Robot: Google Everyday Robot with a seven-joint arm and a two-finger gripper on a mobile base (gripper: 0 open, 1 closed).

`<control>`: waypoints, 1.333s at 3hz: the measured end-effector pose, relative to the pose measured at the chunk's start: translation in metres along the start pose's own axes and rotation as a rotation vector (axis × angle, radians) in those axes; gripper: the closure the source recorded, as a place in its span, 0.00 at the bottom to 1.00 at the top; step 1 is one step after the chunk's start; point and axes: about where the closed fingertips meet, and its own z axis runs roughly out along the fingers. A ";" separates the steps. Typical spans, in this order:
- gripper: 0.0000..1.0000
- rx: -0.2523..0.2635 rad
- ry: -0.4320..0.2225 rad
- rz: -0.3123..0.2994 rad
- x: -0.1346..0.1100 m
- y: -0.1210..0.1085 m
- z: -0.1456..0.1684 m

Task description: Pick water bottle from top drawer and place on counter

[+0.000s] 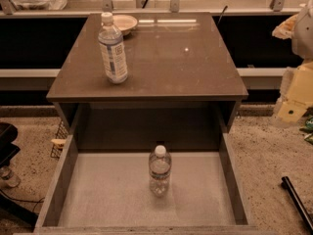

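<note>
The water bottle (160, 170), small, clear and ribbed with a white cap, stands upright near the middle of the open top drawer (66, 177), on its pale grey liner. The glossy brown counter (181, 58) is the cabinet top right above and behind the drawer. My arm comes in at the right edge, and the gripper (292, 106) hangs there beside the cabinet's right side, above the floor and well away from the water bottle. Nothing shows in it.
A larger bottle (113, 48) with a white-and-blue label stands on the counter's left side, with a pale bowl (125, 23) behind it. A pale ledge with metal brackets (210, 1) runs behind the counter. A black rod (297, 202) lies on the floor at right. Dark equipment (7, 148) sits at left.
</note>
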 end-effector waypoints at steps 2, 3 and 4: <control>0.00 -0.017 -0.073 0.008 0.001 0.004 0.006; 0.00 -0.059 -0.209 0.026 0.017 0.016 0.045; 0.00 -0.091 -0.404 0.064 0.033 0.036 0.113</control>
